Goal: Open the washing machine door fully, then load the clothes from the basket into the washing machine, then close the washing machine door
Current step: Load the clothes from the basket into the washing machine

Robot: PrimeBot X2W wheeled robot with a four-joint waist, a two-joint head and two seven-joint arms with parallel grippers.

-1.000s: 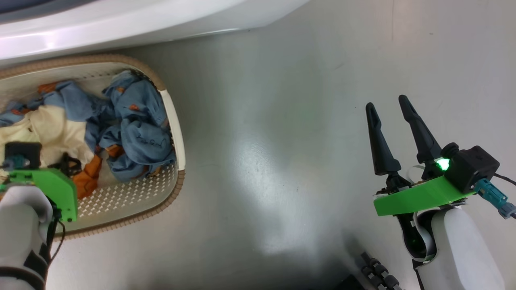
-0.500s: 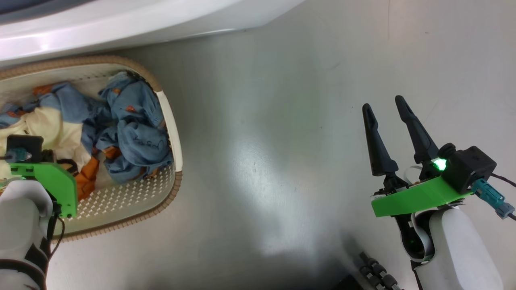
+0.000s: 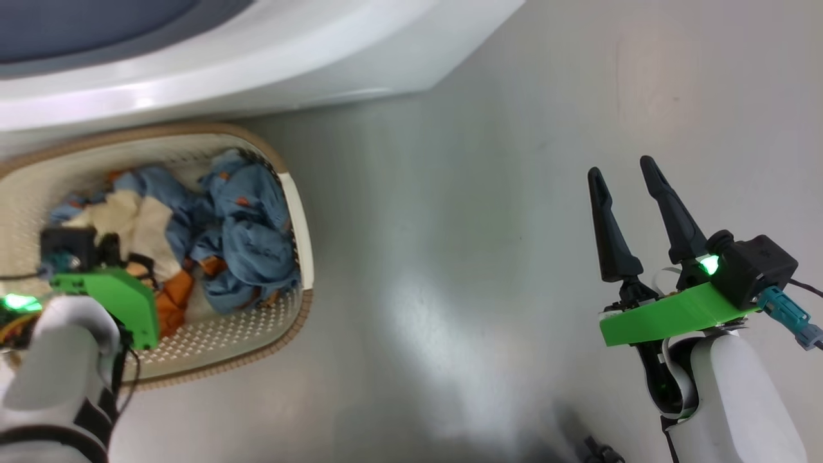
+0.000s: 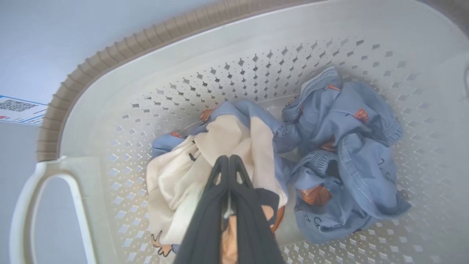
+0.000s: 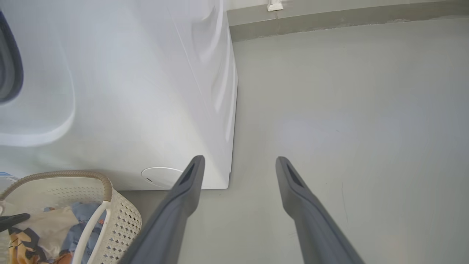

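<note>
Down in the basket (image 4: 146, 36), our left hand (image 4: 229, 158) has its 2 dark fingers pressed together, tips empty above the cream garment (image 4: 183, 176), which lies loose below them. Beside it, on the side nearer the basket's far end wall, lies the light blue garment (image 4: 351, 146) with small orange marks, crumpled into a heap and touching the cream one. Both of the clothes (image 3: 251, 238) rest on the basket's perforated bottom. The basket stands on the grey floor (image 3: 450, 257), just beside the lower front of the washing machine (image 3: 257, 71), and a blue-edged label (image 4: 18, 108) with a printed code shows on the white panel past the brown rim. Our right hand (image 3: 619, 167) hangs well apart from the basket, over bare floor, with its 2 fingers spread wide and nothing between them. From the right wrist we see the machine's white corner, a round white cap (image 5: 161, 176) low on its front, and the basket's pale side handle (image 5: 91, 227) below it.
</note>
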